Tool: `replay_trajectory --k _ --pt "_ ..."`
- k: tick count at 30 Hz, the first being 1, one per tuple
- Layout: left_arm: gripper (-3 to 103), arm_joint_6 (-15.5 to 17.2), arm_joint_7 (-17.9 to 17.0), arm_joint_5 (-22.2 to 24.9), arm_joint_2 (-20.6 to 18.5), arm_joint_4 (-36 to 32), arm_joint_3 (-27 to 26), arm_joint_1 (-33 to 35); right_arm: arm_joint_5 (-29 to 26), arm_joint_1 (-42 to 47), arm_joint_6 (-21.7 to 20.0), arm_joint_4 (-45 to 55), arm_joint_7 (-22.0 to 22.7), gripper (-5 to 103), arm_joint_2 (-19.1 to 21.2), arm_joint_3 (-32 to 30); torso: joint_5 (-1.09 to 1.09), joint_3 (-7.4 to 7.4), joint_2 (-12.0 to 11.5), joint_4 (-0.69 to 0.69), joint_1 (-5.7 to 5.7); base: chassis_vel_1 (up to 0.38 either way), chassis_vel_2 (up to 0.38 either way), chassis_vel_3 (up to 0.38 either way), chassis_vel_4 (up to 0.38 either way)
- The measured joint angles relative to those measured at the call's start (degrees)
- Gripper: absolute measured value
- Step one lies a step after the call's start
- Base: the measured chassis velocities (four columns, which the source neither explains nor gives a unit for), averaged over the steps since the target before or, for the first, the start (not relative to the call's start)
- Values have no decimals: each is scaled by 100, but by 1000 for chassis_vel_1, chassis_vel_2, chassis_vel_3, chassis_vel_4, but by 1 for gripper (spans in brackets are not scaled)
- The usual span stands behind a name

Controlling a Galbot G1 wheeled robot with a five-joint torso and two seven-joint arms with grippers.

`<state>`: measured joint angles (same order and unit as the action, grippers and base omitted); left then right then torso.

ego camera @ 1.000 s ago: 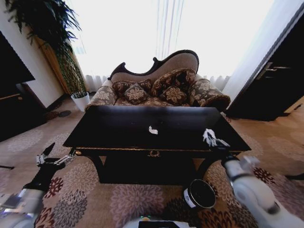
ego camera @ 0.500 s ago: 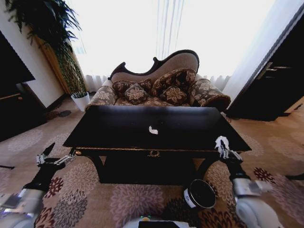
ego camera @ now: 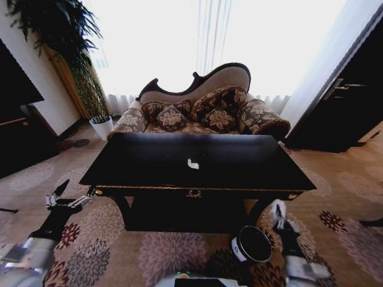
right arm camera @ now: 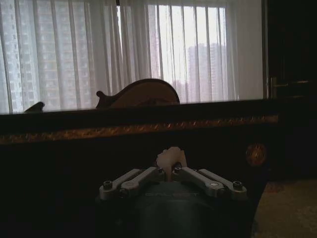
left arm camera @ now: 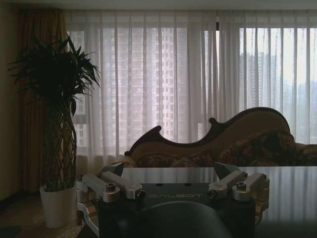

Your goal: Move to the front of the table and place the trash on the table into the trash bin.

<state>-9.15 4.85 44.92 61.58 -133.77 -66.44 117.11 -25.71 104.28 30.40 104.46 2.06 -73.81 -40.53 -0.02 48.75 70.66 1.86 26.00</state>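
One white paper wad (ego camera: pixel 192 164) lies near the middle of the glossy black worktop (ego camera: pixel 143 161), well apart from both arms; no other trash can be made out on that surface. The right pincer (ego camera: pixel 279 214) hangs below the front edge of the worktop, near its right front leg and just beside the trash bin (ego camera: pixel 252 244), which stands on the patterned carpet (ego camera: pixel 167 254) in front of the worktop. In the right wrist view, the right pincer (right arm camera: pixel 171 168) is closed on a second white paper wad (right arm camera: pixel 170 157), pinched between its fingertips, with the gold-trimmed worktop edge above it. The wad is not yet over the bin opening and is not yet released. The left pincer (ego camera: pixel 67 198) is parked low off the left front corner of the worktop, fingers spread apart and carrying nothing. Judged status: the approach to the worktop appears complete; the held wad requires deposit in the bin, and the wad on the worktop requires collection afterwards.
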Motion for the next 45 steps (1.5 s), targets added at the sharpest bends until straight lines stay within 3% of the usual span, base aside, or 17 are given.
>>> replay_trajectory --k 8,13,21,31,35,38,41,44,45 --pt "100 0 0 0 0 0 0 0 606 -955 -41 -1792 225 1 70 664 3 1 0 0 0 0 0 0 0" --pt "100 0 0 0 0 0 0 0 532 -1419 -435 -2618 516 1 195 875 1 1 -1 0 1 0 0 0 0" --pt "100 0 0 0 0 0 0 0 532 -2139 -711 -4104 687 1 445 1117 2 1 -1 0 1 0 0 0 0" --pt "100 0 0 0 0 0 0 0 679 -2805 -876 -5109 816 1 433 1297 1 1 -1 0 1 0 0 0 0" --pt "100 0 0 0 0 0 0 0 696 -2933 -890 -5298 849 11 439 1306 1 1 -1 0 1 0 0 0 0" --pt "100 0 0 0 0 0 0 0 523 -2938 -979 -5245 913 27 446 1316 1 1 -1 0 1 0 0 0 0" --pt "100 0 0 0 0 0 0 0 487 -2939 -991 -5239 931 33 460 1317 1 1 -1 0 1 0 0 0 0" --pt "100 0 0 0 0 0 0 0 448 -2933 -1001 -5248 936 49 494 1316 1 0 0 0 1 0 0 0 0" --pt "100 0 0 0 0 0 0 0 448 -2933 -1001 -5248 936 49 494 1316 1 0 0 0 1 0 0 0 0"
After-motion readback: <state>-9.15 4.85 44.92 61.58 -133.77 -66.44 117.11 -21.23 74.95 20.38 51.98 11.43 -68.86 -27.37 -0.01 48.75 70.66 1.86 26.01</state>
